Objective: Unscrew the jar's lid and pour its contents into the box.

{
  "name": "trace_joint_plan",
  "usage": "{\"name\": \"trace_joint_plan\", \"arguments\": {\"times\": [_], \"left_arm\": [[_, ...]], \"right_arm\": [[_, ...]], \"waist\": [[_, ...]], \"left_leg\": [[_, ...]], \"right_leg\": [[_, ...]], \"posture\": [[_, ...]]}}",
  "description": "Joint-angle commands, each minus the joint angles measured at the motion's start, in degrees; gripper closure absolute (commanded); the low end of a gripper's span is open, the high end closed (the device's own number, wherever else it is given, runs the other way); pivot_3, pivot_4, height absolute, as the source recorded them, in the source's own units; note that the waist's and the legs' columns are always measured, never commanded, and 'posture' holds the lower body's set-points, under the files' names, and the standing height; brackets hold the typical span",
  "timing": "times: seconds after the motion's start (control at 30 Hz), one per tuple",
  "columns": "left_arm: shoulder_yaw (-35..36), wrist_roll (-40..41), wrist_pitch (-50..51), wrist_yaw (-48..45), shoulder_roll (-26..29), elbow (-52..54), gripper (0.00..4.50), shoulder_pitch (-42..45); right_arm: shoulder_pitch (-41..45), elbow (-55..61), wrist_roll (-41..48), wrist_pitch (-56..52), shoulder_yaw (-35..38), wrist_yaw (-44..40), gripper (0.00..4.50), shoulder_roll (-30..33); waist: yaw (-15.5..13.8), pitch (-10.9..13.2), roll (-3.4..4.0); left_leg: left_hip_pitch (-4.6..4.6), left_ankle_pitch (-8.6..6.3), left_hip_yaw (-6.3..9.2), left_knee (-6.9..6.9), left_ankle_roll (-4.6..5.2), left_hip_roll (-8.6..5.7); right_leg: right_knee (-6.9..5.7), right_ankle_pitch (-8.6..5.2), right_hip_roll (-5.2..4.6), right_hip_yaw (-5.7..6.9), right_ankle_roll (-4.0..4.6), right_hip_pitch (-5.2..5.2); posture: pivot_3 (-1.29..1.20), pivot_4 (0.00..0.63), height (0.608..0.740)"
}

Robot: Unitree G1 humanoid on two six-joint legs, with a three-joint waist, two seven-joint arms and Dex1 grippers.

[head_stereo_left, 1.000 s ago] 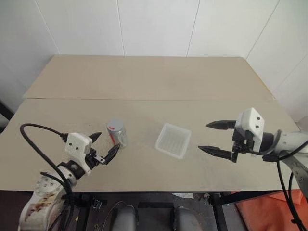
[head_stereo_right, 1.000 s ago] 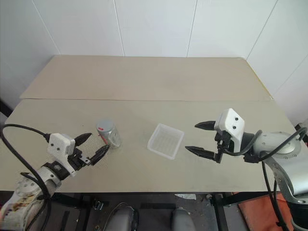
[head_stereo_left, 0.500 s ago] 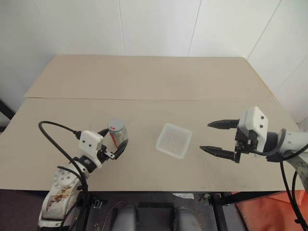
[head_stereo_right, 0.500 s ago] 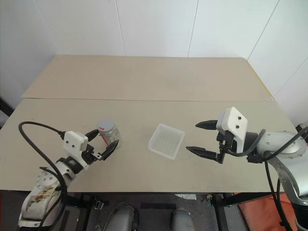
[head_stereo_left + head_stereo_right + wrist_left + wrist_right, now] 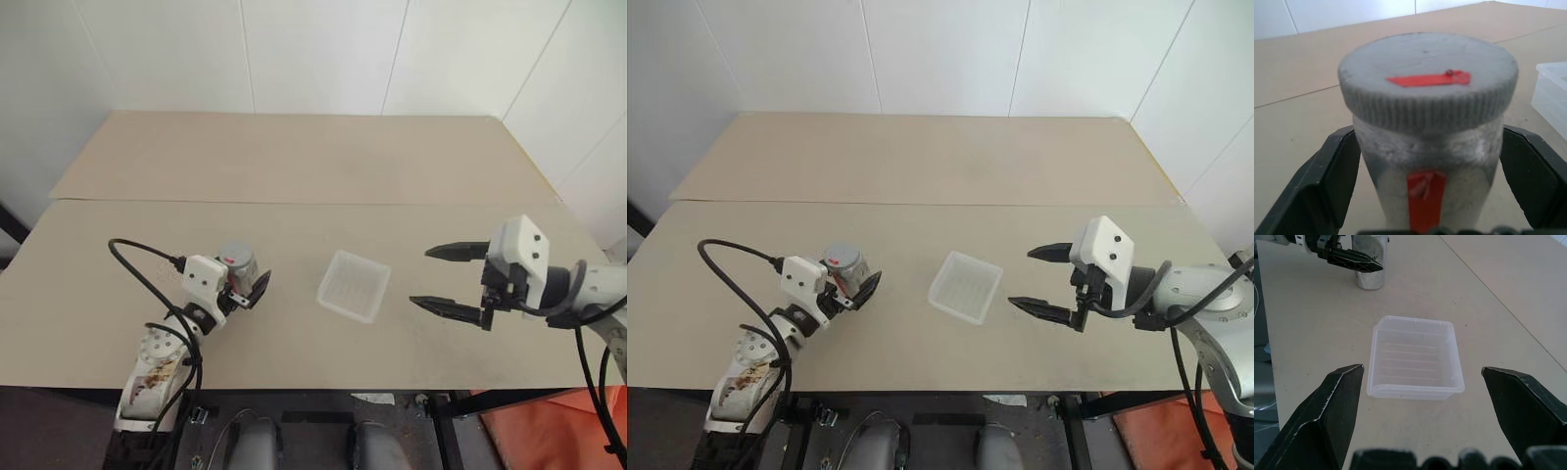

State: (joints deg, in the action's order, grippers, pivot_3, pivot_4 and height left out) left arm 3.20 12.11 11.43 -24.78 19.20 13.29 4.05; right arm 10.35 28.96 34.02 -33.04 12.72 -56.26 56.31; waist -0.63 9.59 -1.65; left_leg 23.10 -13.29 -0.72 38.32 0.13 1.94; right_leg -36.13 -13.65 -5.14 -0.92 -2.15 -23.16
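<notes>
Since a second ago the left gripper (image 5: 244, 284) has slid across the table (image 5: 294, 176) toward the jar (image 5: 844, 269) and now straddles it, one black finger (image 5: 1332, 176) on each side of the jar's body. The fingers stand wide apart; in the left wrist view a thin gap shows between each finger and the jar's wall, so nothing is clamped. The right gripper (image 5: 443, 279) has kept its place, hanging to the right of the box (image 5: 354, 286) with its two fingers spread wide and nothing between them.

The jar stands upright on the pale tan table, left of the box and well apart from it. Its lid (image 5: 1427, 78) is on: a grey, ridged cap with a strip of red tape across the top. Another strip of red tape runs down the jar's silvery-grey side below the lid. No letters or brand can be read on either strip.

The box is a shallow square tray of cloudy white plastic with a ribbed bottom, sitting near the table's middle between the two grippers.
</notes>
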Motion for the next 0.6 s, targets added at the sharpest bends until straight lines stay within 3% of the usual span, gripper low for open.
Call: {"name": "trace_joint_plan", "arguments": {"times": [0.03, 0.33, 0.47, 0.6], "left_arm": [[-0.8, -0.5, -1.8, 0.9, -1.3, 1.4, 0.01, 0.4], [-0.7, -1.1, -2.2, 2.5, -3.0, 0.9, 0.01, 1.1], [-0.5, -1.7, -2.2, 3.2, -3.2, 0.4, 0.92, 1.5], [-0.1, -2.4, -2.2, 4.4, -3.1, 0.1, 2.28, 1.9]], "right_arm": [[0.4, 1.4, 0.3, 0.9, 2.4, -0.2, 0.00, 0.8], [1.0, 1.4, 0.3, 1.2, 1.8, -0.3, 0.00, 0.5], [0.9, 1.3, -0.3, 1.7, 1.3, -0.3, 0.00, 0.3], [0.0, 2.2, 0.0, 1.6, 1.2, 0.1, 0.00, -0.3]], "waist": [[0.0, 0.0, 0.00], [0.0, 0.0, 0.00], [0.0, 0.0, 0.00], [0.0, 0.0, 0.00]], "left_leg": [[0.00, 0.00, 0.00, 0.00, 0.00, 0.00], [-0.01, 0.00, 0.01, 0.01, 0.00, 0.00], [-0.01, 0.00, 0.01, 0.01, 0.00, 0.00], [-0.01, 0.00, 0.01, 0.01, 0.00, 0.00]], "right_leg": [[0.00, 0.00, 0.00, 0.00, 0.00, 0.00], [-0.01, 0.00, 0.00, 0.00, 0.00, 0.00], [-0.01, 0.00, 0.01, 0.00, 0.00, 0.00], [-0.01, 0.00, 0.01, 0.00, 0.00, 0.00]], "posture": [[0.00, 0.150, 0.740], [0.00, 0.150, 0.740], [0.00, 0.150, 0.740], [0.00, 0.150, 0.740]]}}
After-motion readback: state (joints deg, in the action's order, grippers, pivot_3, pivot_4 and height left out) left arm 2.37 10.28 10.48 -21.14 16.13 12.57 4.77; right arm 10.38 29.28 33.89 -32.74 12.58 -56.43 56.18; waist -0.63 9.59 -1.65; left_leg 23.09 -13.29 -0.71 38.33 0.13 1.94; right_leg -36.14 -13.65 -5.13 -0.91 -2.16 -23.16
